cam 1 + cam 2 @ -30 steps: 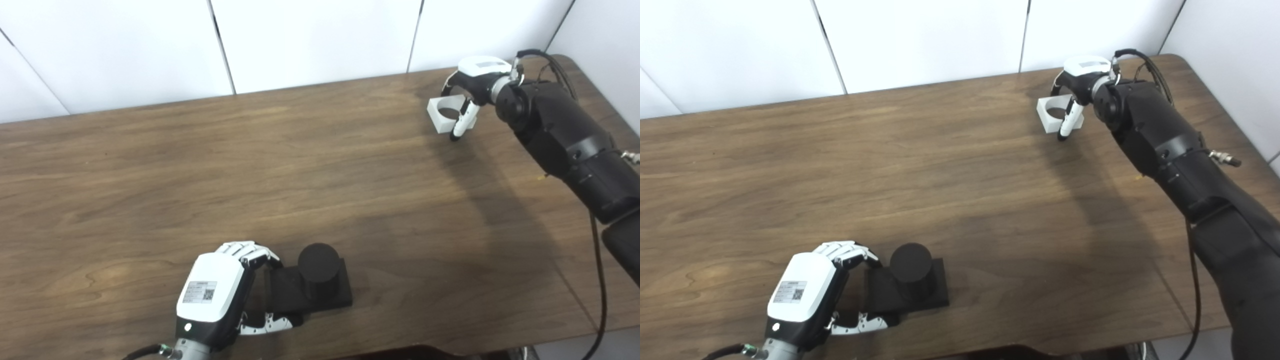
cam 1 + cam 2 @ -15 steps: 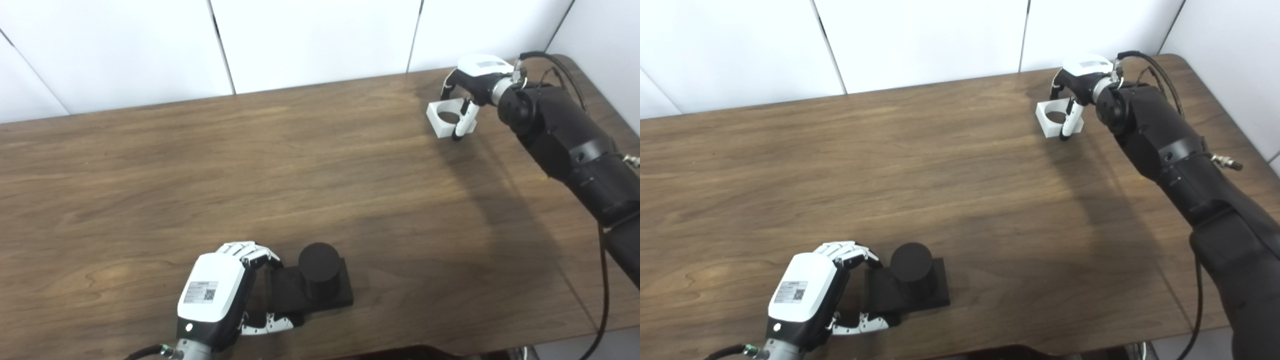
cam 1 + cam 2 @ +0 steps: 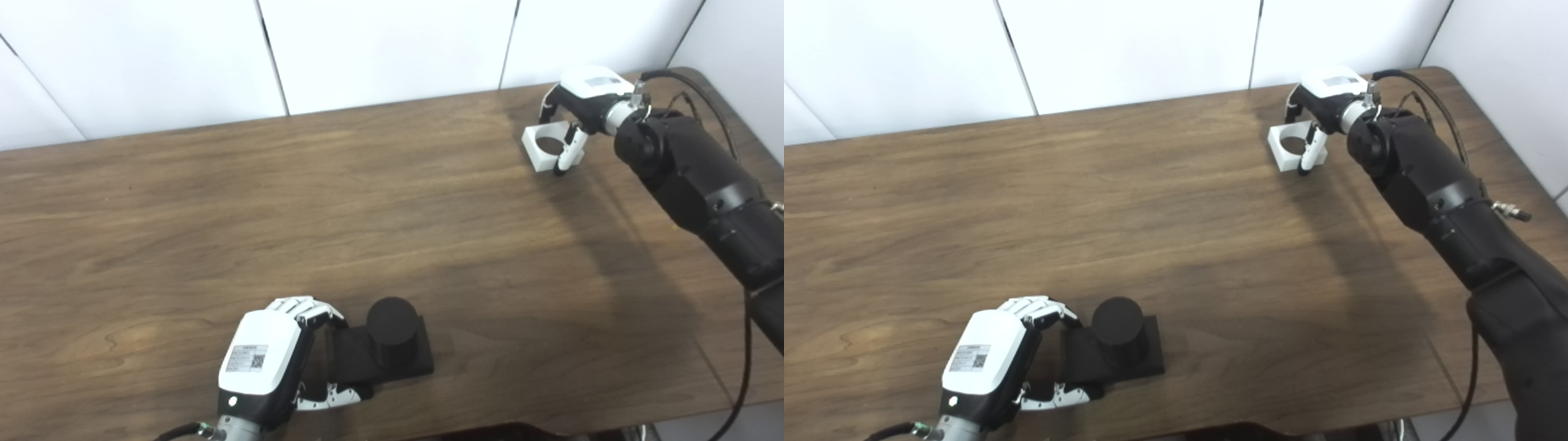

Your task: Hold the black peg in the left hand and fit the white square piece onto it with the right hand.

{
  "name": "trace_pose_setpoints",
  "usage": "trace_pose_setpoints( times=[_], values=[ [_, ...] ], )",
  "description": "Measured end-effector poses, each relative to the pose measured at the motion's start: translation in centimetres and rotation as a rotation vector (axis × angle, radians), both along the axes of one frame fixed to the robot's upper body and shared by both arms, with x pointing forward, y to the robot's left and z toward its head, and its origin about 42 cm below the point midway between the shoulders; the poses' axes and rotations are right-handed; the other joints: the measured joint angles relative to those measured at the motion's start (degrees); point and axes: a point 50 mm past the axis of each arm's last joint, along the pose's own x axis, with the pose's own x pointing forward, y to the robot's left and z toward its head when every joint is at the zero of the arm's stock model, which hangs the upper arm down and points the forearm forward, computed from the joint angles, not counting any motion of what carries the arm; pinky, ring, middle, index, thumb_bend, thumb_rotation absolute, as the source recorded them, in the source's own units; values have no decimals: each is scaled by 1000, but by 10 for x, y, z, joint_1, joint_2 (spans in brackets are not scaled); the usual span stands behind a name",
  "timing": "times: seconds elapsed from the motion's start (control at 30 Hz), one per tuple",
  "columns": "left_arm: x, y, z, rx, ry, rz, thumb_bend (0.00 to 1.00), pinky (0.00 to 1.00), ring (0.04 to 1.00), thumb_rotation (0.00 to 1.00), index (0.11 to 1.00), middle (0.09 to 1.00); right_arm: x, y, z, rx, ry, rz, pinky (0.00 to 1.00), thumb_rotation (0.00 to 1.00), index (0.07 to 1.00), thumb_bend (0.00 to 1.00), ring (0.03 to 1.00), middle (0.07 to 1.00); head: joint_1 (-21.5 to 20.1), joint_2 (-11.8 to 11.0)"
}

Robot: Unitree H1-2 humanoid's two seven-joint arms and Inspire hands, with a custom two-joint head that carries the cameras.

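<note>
Your left hand [image 3: 263, 367] sits at the near edge of the worktop [image 3: 343, 202], toward its left half, with its fingers [image 3: 303, 306] curled over the far side of the flat base of the black peg [image 3: 392, 331] and its thumb reaching along the near side, so it is pinching that base from both sides. The peg itself stands upright on the base, a round black post just right of your hand, and the base rests flat on the wood. Your right hand [image 3: 1326, 92] is at the far right corner of the worktop, hooked over the white square piece [image 3: 1289, 144], which lies on the wood with its round hole facing up. One white finger comes down along the near right side of the piece and others curl behind its far side; they look closed around it, yet you cannot tell from either view how firm the contact is or whether the piece is lifted off the surface. The right eye view shows more of your right forearm and a plug sticking out of it near the right edge, and places the piece clear of the wrist. The left eye view shows more of the worktop's left part and the cable looping off the corner. The two task parts are well apart.
</note>
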Motion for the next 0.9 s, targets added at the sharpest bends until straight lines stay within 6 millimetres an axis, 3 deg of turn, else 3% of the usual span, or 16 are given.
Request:
trace_pose_setpoints(
  times=[0.33, 0.67, 0.9],
  values=[
    [3, -10, -2, -16, -1, 7, 522, 770, 764, 50, 485, 693, -56, 64, 77, -27, -66, 300, 810, 128, 485, 522, 864, 749, 32, 12],
    [5, -22, -1, -10, -11, 7, 522, 779, 768, 50, 485, 698, -120, 108, 114, -15, -30, 528, 800, 130, 484, 523, 860, 741, 58, 32],
    [6, -27, -1, -7, -14, 8, 522, 782, 767, 50, 485, 696, -152, 129, 124, 50, -15, 639, 829, 129, 483, 522, 859, 736, 61, 40]
  ],
)
